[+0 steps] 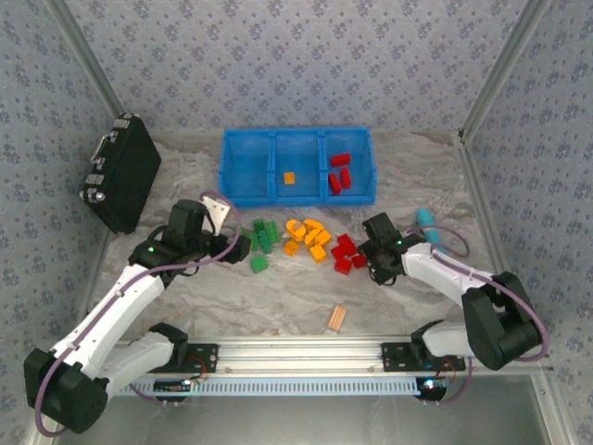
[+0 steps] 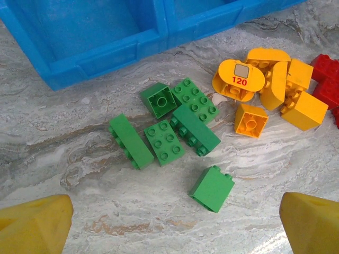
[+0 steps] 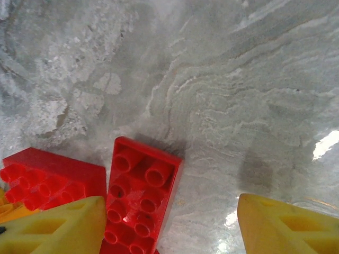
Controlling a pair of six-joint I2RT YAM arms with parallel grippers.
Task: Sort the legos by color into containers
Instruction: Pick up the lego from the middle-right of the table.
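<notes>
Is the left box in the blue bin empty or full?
Empty: the left compartment has a bare blue floor, with nothing lying in it.

Both arms reached forward, jaws parted.
Left arm (image 1: pixel 120 297) bends at the elbow, left gripper (image 1: pixel 233 244) angled down, yellow fingers (image 2: pixel 34 225) spread wide. Right arm (image 1: pixel 445 273) stretches inward and low, right gripper (image 1: pixel 371 252) pointing down, its fingertips (image 3: pixel 280 227) also far apart.

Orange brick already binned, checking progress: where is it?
Top view: the orange brick lies alone in the blue bin, middle compartment, left of the red bricks.
</notes>
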